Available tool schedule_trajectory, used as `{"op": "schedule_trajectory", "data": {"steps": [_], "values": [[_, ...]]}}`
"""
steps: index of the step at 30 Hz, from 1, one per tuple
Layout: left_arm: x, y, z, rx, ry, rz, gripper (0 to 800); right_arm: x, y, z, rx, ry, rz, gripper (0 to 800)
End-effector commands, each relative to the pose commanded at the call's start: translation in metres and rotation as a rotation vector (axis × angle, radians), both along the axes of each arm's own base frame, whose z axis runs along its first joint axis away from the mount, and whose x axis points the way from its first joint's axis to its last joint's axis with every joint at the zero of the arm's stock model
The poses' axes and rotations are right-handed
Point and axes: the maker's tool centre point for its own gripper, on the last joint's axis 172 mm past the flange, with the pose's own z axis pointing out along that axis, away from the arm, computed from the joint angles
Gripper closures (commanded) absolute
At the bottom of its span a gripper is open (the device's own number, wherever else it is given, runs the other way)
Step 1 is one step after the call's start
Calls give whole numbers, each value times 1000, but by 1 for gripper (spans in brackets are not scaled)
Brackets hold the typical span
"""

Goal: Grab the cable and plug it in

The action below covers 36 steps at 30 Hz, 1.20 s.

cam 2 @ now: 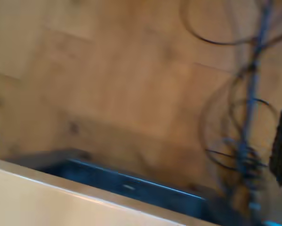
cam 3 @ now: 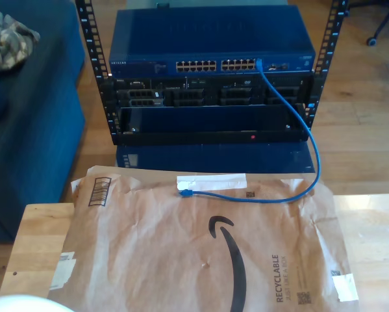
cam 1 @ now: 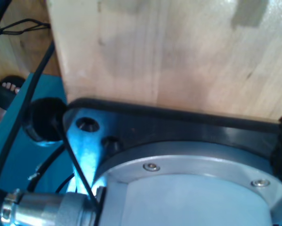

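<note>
On the brown paper mailer (cam 3: 200,260), the cable (cam 3: 246,197) is lying with its long axis running left to right in the exterior view, free plug (cam 3: 184,192) leftward, far end sitting in the switch (cam 3: 210,42). Both grippers are open; I cannot tell which is nearer.

Even, soft daylight fills the exterior view, which is sharp throughout; the brown paper mailing envelope (cam 3: 200,247) shows only faint crease shadows, and a blown-out white patch sits at seven o'clock. The first wrist view is soft and slightly hazy, with a bright bluish glare on the black metal base plate (cam 1: 131,125) toward eight o'clock. The second wrist view is smeared by motion blur, its tangled dark wires (cam 2: 246,122) at three o'clock indistinct.
</note>
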Motion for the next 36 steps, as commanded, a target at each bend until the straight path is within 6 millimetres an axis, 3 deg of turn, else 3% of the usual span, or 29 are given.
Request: {"op": "schedule_trajectory", "data": {"steps": [5,9,12,23,28,36], "values": [[0,0,0,0,0,0,0,-49,4,-15,73,120,52,6],[0,0,0,0,0,-2,0,-112,31,-44,230,200,-44,6],[0,0,0,0,0,-2,0,-132,52,-68,305,230,-81,6],[0,0,0,0,0,-2,0,-156,101,-117,475,267,-128,6],[0,0,0,0,0,-2,0,-171,113,-127,527,249,-210,2],[0,0,0,0,0,-2,0,-160,133,-146,620,200,-246,2]]}}
